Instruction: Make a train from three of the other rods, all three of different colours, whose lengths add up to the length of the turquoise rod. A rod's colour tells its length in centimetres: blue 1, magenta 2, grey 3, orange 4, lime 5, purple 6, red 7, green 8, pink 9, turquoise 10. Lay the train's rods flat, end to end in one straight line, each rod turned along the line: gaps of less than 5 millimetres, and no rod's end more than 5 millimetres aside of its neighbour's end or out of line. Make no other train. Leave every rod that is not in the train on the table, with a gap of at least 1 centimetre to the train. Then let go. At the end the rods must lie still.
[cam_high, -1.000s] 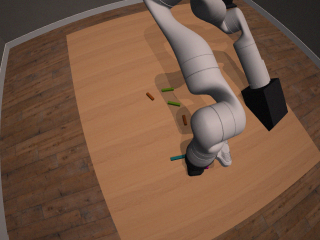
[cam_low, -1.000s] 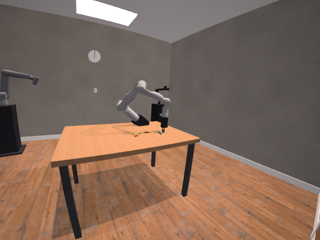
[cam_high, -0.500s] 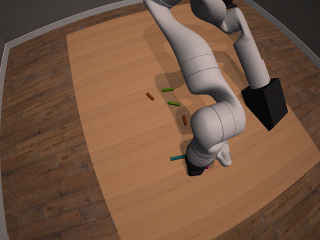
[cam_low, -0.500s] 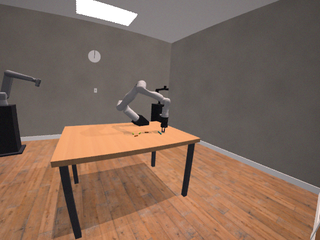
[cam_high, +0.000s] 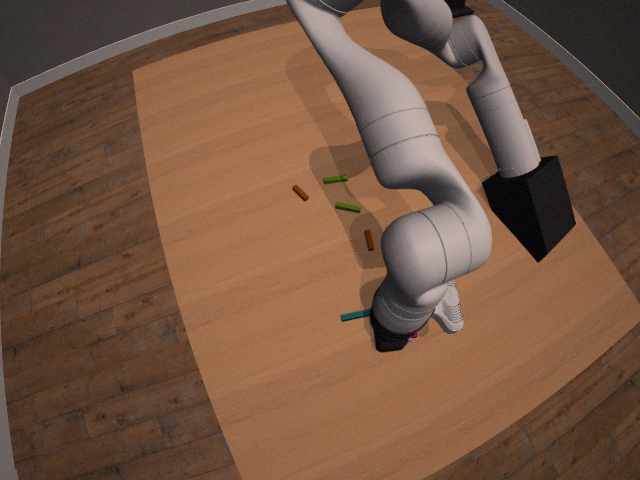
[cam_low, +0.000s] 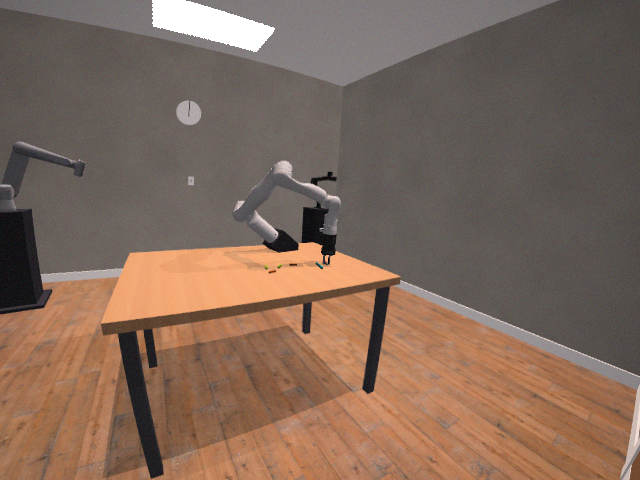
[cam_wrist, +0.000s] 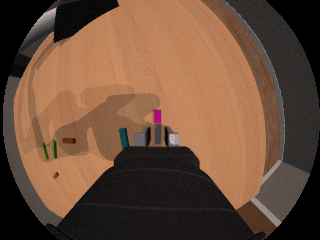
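Observation:
My gripper (cam_wrist: 157, 133) is low over the table near the right front, and its fingers stand open. A short grey rod (cam_wrist: 158, 135) lies between the fingers, in line with a magenta rod (cam_wrist: 158, 116) just beyond it; I cannot tell whether their ends touch. The turquoise rod (cam_wrist: 123, 138) lies just left of the fingers. In the top view the wrist hides the fingers and the grey rod, and only a tip of the magenta rod (cam_high: 413, 335) and part of the turquoise rod (cam_high: 355, 315) show. In the exterior view the gripper (cam_low: 327, 258) stands upright just above the table.
Two lime rods (cam_high: 334, 179) (cam_high: 347, 207) and two orange rods (cam_high: 300, 192) (cam_high: 369, 239) lie apart farther back on the table. The arm's black base (cam_high: 529, 206) stands at the right. The table's front edge is nearest to the gripper.

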